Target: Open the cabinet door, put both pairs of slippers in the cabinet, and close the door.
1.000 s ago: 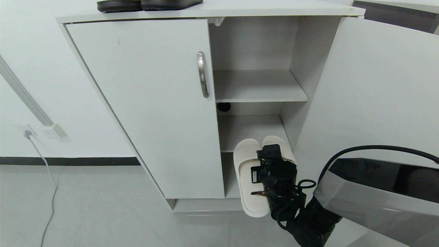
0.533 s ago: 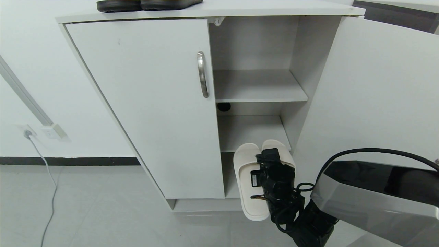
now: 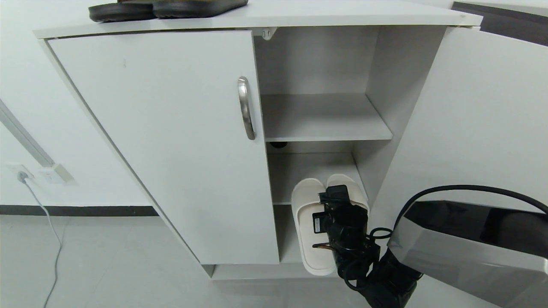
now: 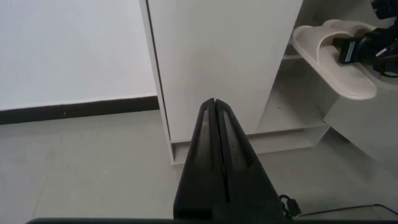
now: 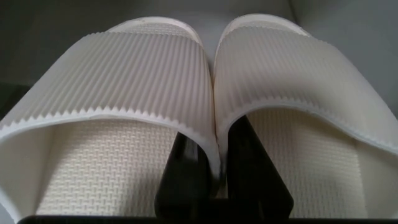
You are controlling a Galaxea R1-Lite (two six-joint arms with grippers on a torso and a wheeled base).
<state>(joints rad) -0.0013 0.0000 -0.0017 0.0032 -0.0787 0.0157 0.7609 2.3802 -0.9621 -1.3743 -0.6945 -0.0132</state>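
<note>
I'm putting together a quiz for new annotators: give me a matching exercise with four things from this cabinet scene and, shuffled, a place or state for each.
Things:
1. white slippers
2. black slippers
3. left cabinet door
4. right cabinet door

Places or states:
A. swung open
B. lying on top of the cabinet
C. shut
D. clamped in the right gripper at the cabinet's opening

Pairs: 1-D, 2-B, 3-C, 4-A.
</note>
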